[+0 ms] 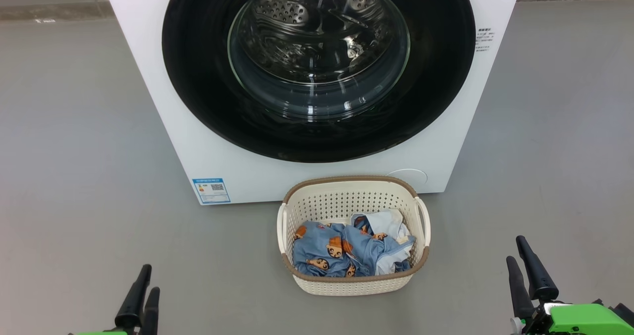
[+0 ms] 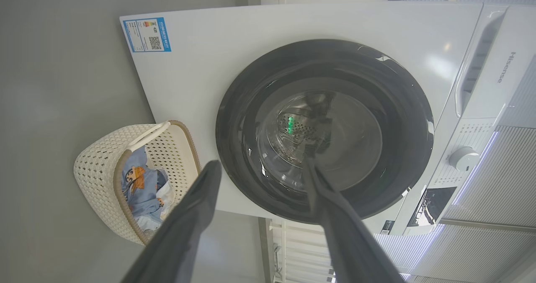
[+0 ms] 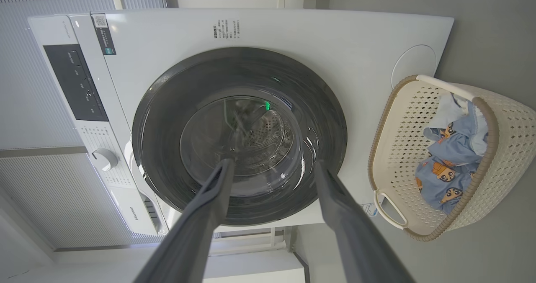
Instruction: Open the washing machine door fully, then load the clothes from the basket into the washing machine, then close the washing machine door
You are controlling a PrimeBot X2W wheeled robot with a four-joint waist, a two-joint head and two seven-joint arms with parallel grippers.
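We are holding the left pincer (image 1: pixel 150 279) and right pincer (image 1: pixel 515 249) apart, facing the shut washing machine door (image 1: pixel 317 67). The basket (image 1: pixel 346 285) is sitting close for loading.

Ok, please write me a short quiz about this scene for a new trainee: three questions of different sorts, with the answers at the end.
1. True or false: the washing machine door is shut.
2. Where are the clothes now? A) in the basket; B) inside the drum; C) spread on the floor.
3. Fill the gap: the left hand and the right hand are both ____ and hold nothing.

Key: 1 true; 2 A; 3 open.
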